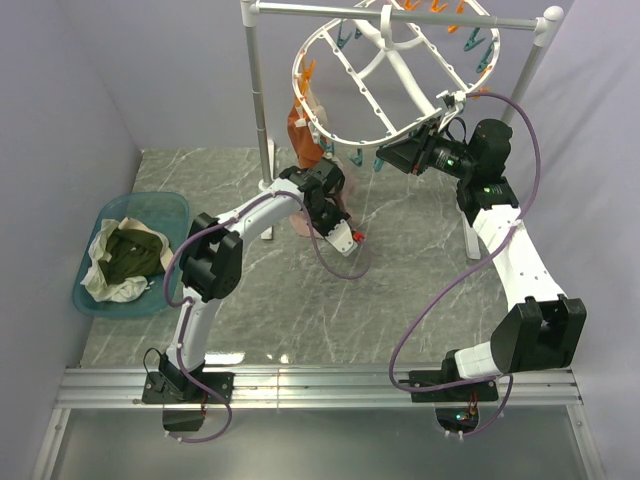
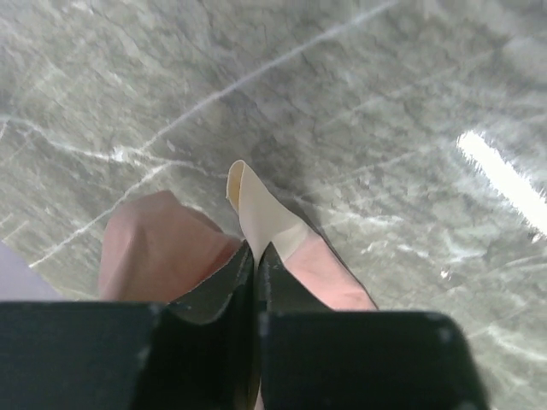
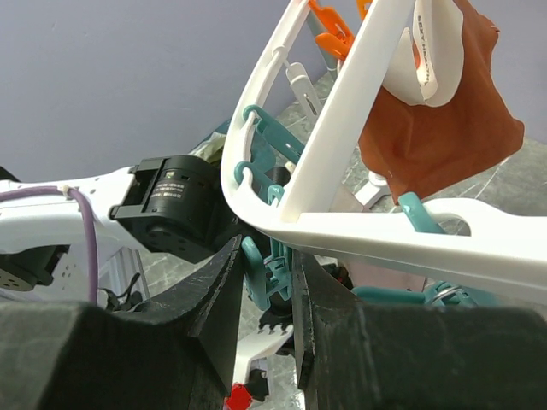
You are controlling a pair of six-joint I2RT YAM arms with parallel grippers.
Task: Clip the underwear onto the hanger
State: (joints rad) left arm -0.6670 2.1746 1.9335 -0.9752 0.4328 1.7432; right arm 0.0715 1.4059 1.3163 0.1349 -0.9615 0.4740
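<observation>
The white oval hanger (image 1: 375, 75) hangs tilted from the top rail, with orange and teal pegs round its rim. My left gripper (image 1: 328, 212) is below its near-left edge, shut on the pinkish-beige underwear (image 1: 305, 228). In the left wrist view the jaws (image 2: 256, 249) pinch the cloth (image 2: 158, 248) at its lighter waistband (image 2: 256, 209), above the marble table. My right gripper (image 1: 388, 157) is at the hanger's lower rim. In the right wrist view its jaws (image 3: 267, 256) squeeze a teal peg (image 3: 275, 265) under the white rim (image 3: 367, 232).
A rust-orange garment (image 1: 300, 125) is clipped on the hanger's left side and shows in the right wrist view (image 3: 436, 128). A white pole stand (image 1: 262, 110) holds the rail. A blue tub (image 1: 95, 290) with olive-green cloth (image 1: 132, 252) sits at the left.
</observation>
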